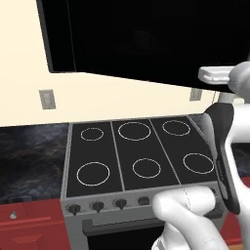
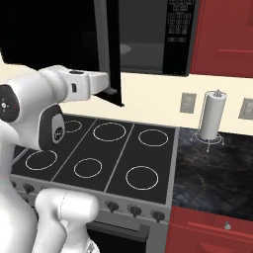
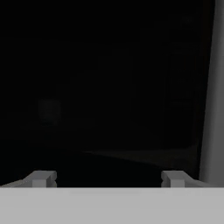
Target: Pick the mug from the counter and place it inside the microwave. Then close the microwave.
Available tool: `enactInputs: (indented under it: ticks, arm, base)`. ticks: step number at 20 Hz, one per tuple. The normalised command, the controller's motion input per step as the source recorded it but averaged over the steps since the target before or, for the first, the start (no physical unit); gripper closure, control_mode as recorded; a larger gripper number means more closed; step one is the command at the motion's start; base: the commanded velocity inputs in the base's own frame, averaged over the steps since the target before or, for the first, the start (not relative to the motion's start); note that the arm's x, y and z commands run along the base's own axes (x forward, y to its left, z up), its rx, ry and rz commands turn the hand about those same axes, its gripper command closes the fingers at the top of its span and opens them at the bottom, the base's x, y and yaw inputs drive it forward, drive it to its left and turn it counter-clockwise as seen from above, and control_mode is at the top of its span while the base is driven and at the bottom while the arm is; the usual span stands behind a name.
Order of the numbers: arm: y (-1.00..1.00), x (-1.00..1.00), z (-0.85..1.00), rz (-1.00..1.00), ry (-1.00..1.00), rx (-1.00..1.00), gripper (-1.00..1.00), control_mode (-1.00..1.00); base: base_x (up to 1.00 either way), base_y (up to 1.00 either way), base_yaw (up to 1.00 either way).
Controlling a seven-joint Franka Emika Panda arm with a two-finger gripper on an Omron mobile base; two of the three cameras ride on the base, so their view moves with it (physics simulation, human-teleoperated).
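Microwave [image 2: 148, 34]: door [image 2: 107, 49] open, above stovetop [image 2: 99, 153]. Gripper [image 3: 107, 178]: fingers apart, empty, facing glossy door.

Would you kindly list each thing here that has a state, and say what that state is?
Microwave: cavity exposed.
Door: swung open, edge toward the right base camera.
Gripper: jaws apart, holding nothing, close against the dark glossy door.
Stovetop: bare, six rings, nothing on it.
Paper towel roll: upright on its stand on the counter.
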Motion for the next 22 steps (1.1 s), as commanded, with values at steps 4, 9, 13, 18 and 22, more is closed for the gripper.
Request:
enactInputs:
  ticks: [4,9,13,18,22]
  arm:
    - [-0.24,0.28,0.00,0.13,0.04,0.00,-1.00,-1.00]
    - [-0.19,0.28,0.00,0.09,0.08,0.00,-1.00,-1.00]
    - [-0.07,0.28,0.00,0.00,0.09,0.00,-1.00,-1.00]
    - [-0.02,0.42,0.00,0.00,0.08,0.00,-1.00,-1.00]
    - [0.00,0.53,0.00,0.00,0.05,0.00,-1.00,-1.00]
  base:
    - [0.00,0.00,0.00]
    - [0.00,0.00,0.00]
    - [0.00,0.00,0.00]
    - [0.00,0.00,0.00]
    - [0.00,0.00,0.00]
